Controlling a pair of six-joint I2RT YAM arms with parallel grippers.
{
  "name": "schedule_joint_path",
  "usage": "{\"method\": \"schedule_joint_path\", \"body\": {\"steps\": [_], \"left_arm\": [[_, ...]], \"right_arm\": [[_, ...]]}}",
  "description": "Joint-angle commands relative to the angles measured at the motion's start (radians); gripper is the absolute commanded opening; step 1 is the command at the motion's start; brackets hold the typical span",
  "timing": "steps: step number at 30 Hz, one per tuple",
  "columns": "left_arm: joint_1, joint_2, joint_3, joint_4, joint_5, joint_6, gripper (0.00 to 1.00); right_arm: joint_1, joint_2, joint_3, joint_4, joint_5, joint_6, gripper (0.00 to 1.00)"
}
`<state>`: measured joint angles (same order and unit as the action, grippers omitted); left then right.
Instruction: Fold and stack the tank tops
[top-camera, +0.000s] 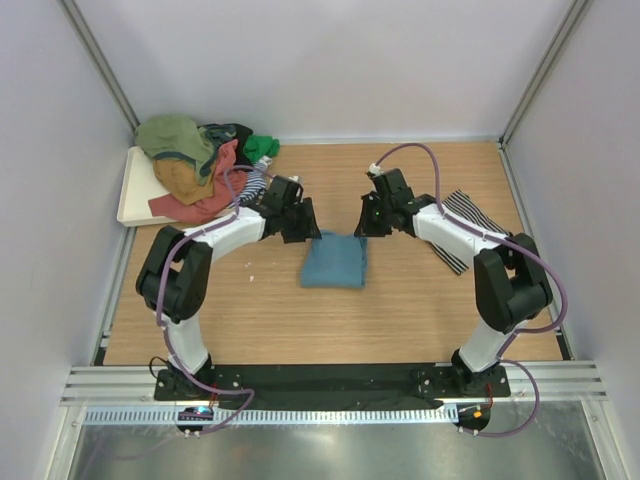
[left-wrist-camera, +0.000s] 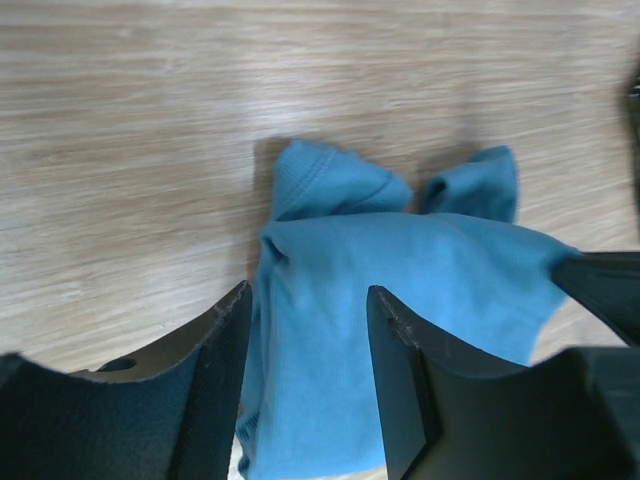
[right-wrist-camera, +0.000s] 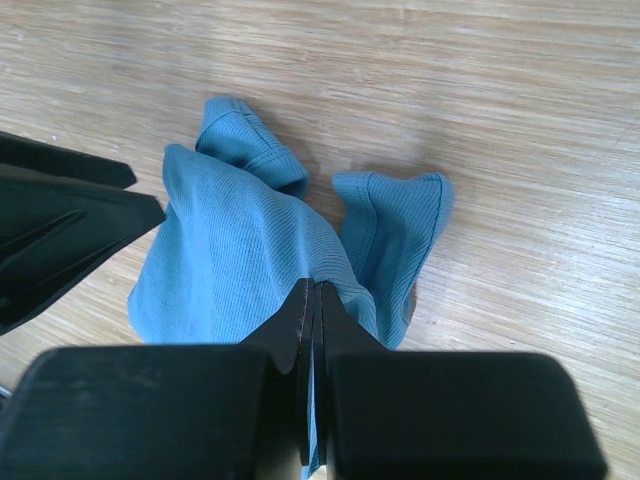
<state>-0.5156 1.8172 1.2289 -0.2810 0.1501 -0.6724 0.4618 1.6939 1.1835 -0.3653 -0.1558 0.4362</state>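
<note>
Currently the plain teal-blue ribbed cloth tank top (top-camera: 335, 262) (left-wrist-camera: 400, 290) (right-wrist-camera: 230, 250) lies folded near the middle of the light wooden worktop (top-camera: 250, 320), well apart from every edge.

Both arms reach in over its far side. The left arm (top-camera: 215, 235) comes from the left part of the near edge and the right arm (top-camera: 455, 232) from its right part.

- Left jaws: apart, one on either side of the teal cloth below them. I cannot tell whether they touch it.
- Right jaws: pressed together, with a raised fold of the teal tank top pinched between them. The cloth slopes up to the pinch from both sides.
- Two shoulder-strap loops (left-wrist-camera: 330, 180) (right-wrist-camera: 245, 140) of the teal top are bunched on the bare wood just beyond the jaws, towards the far edge.

Surroundings:
- A heap of crumpled cloth tank tops (top-camera: 190, 160) in olive, mustard, coral, black and green sits in the far left corner. It lies partly on a white rectangular tray (top-camera: 128, 195), and the coral piece spills off onto the wood. The left arm's wrist is just beside the heap's near right side.
- A black-and-white striped cloth tank top (top-camera: 472, 212) lies spread near the right edge. The right arm's forearm crosses over it and hides its middle.
- The wood between the teal top and the near edge carries only the arms' own links.
</note>
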Motion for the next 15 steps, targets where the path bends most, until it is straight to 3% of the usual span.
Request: {"method": "schedule_joint_path", "body": {"steps": [1,8,11,13,15], "left_arm": [[0.003,0.039,0.046,-0.006,0.009,0.004,0.5],[0.003,0.102,0.075,0.023,0.051,-0.01,0.39],[0.003,0.096,0.08,0.031,0.063,-0.018,0.2],[0.002,0.071,0.063,0.04,0.051,-0.016,0.0],[0.003,0.018,0.034,0.039,0.037,-0.013,0.0]], "right_arm": [[0.0,0.004,0.001,0.04,-0.01,0.004,0.01],[-0.006,0.006,-0.002,0.042,-0.016,0.004,0.01],[-0.011,0.004,-0.004,0.043,-0.014,0.006,0.01],[-0.017,0.001,-0.012,0.043,-0.016,0.004,0.01],[-0.018,-0.013,-0.024,0.043,-0.021,0.006,0.01]]}}
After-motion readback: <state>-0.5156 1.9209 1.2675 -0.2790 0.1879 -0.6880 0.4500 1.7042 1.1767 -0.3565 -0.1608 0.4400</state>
